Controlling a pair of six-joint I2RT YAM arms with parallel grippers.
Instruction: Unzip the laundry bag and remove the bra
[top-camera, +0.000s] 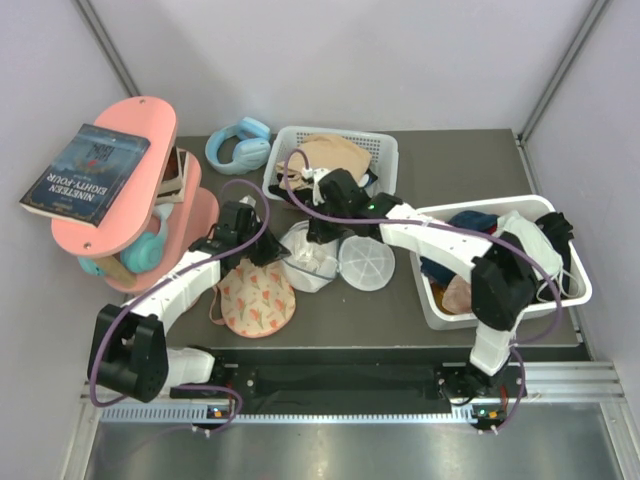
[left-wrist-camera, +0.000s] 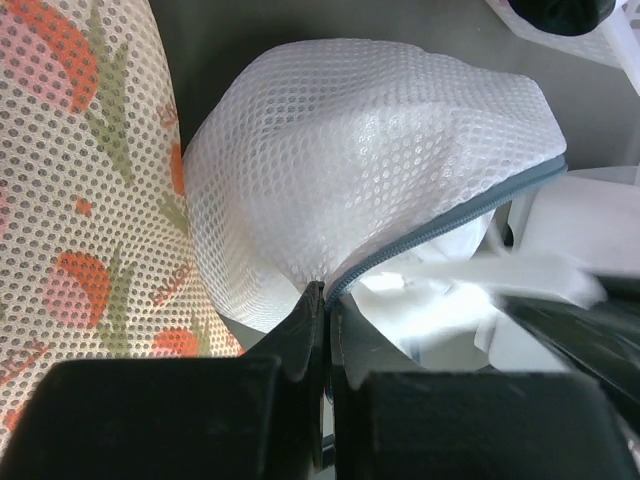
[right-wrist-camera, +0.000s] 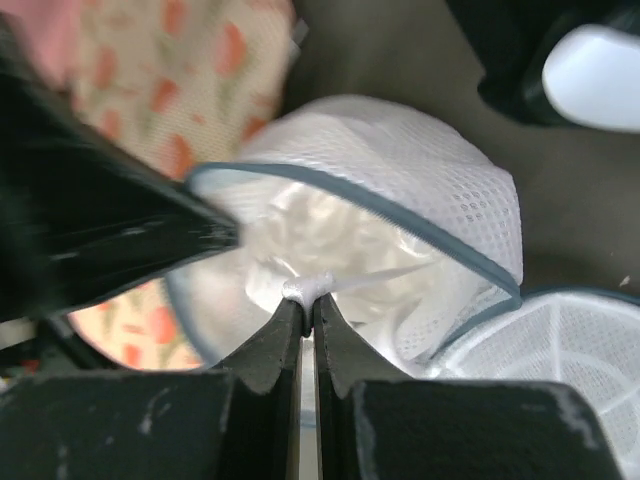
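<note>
1. L pincer (left-wrist-camera: 322, 300): tips together, clamped on the laundry bag (left-wrist-camera: 370, 170) at its grey zip rim (left-wrist-camera: 450, 225), near-left edge of the dome.
2. R pincer (right-wrist-camera: 305, 305): tips together on a small bit of white fabric at the bag mouth. Can't tell if it's the lining or part of the bra.
3. Bag sits mid-surface (top-camera: 450, 160) between the two arms, zip undone. It's opened into two halves: the mesh dome held by the L pincer and a round flat half (top-camera: 365, 265) lying just to its right.
4. Inside the mouth, R wrist view shows only white. No peach fabric seen in there.
5. Tulip-print pouch is outside the bag, flat on the surface, near-left of it and touching the dome's side in L wrist view.
6. Step, by my read: unzip done, bra still in the bag, R pincer just starting to pull it out.
7. Next move needs the L pincer to keep hold of the rim and the R to pull the bra up out of the bag.
8. Writing: book (top-camera: 85, 175) on the pink shelf (top-camera: 150, 130), far left, reads "NINETEEN EIGHTY-FOUR".
9. Small lettering in the pouch print is too blurred to read. No other labels legible.
</note>
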